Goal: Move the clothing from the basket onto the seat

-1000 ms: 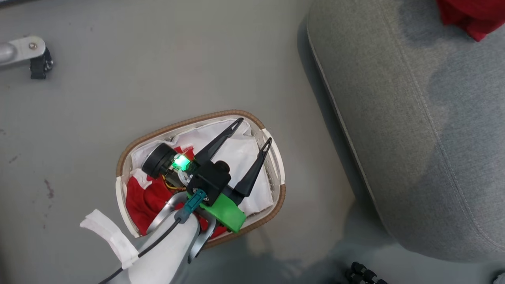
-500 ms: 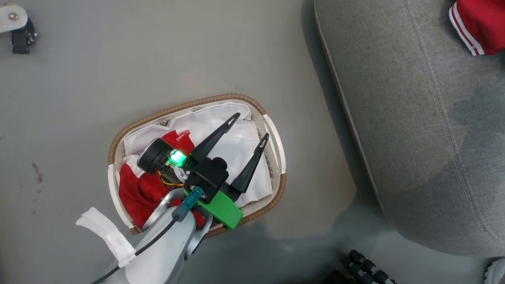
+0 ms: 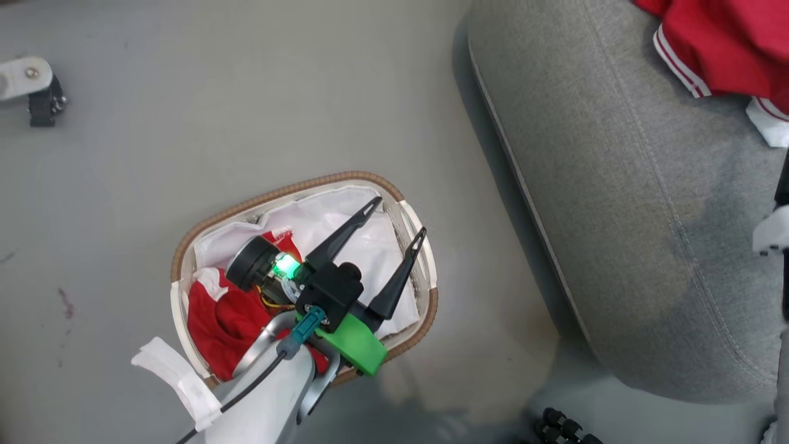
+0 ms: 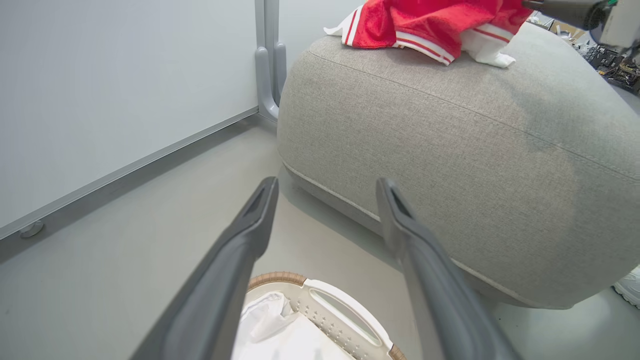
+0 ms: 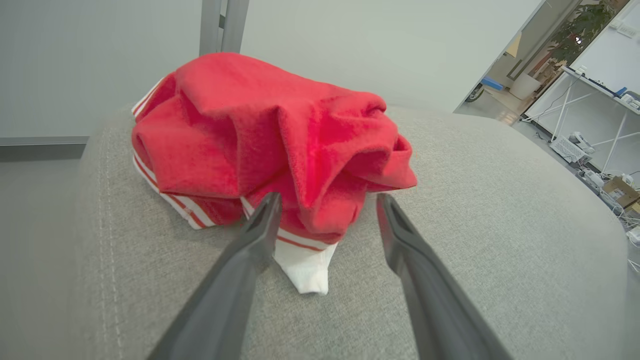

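where our right gripper (image 5: 327,200) pointed with fingers spread and gripping nothing, a red garment (image 5: 260,130) lay bunched at the tips on the grey seat (image 5: 475,225), our left gripper (image 3: 399,217) hung splayed and empty over the basket (image 3: 296,187), more red clothing (image 3: 222,314) lay inside it

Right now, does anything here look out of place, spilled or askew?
Nothing spilled or damaged. The red garment on the seat lies in a crumpled heap rather than spread flat. A second red garment sits in the basket under the left gripper, its jaws open. A reddish mark stains the floor left of the basket.
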Robot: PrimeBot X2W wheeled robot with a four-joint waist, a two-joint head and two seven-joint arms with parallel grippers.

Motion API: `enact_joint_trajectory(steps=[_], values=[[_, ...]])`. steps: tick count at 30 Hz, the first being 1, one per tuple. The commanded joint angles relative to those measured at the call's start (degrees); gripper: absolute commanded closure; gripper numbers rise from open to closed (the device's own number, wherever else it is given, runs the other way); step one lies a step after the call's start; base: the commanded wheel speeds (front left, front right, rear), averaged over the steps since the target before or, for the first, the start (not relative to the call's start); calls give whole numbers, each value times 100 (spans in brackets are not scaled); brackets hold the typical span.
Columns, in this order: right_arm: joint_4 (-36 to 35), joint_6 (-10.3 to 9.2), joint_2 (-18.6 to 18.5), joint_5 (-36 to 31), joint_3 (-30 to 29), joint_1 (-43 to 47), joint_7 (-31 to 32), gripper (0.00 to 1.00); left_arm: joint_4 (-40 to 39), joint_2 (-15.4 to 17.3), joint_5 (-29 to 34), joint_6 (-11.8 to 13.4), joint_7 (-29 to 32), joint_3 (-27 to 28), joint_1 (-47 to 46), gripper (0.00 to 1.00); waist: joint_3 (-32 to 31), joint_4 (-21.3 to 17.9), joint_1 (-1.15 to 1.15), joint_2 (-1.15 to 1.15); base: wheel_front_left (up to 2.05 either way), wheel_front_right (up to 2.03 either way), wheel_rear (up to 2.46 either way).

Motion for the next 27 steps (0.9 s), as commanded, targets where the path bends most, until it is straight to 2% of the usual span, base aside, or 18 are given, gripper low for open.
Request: enact_joint_trajectory(steps=[1,9,16,22,27], values=[[-46,-8,4,-42,-16,214,-12,0,12,-33,-24,-15,4,25,86,0,-244,47,0,0,0,0,0],[-236,-8,-77,-106,109,737,-12,0,-21,-215,-166,-15,3,232,360,0,-881,191,0,0,0,0,0],[-419,-8,-267,-88,333,752,-12,0,-45,-399,-320,-15,3,478,623,0,-1490,499,0,0,0,0,0],[-476,-8,-332,6,780,607,-12,0,-79,-515,-426,-15,4,927,928,0,-1937,866,0,0,0,0,0],[-396,-8,-212,147,1220,539,-12,0,-92,-559,-356,20,4,1440,1205,0,-2200,1191,0,0,0,0,0]])
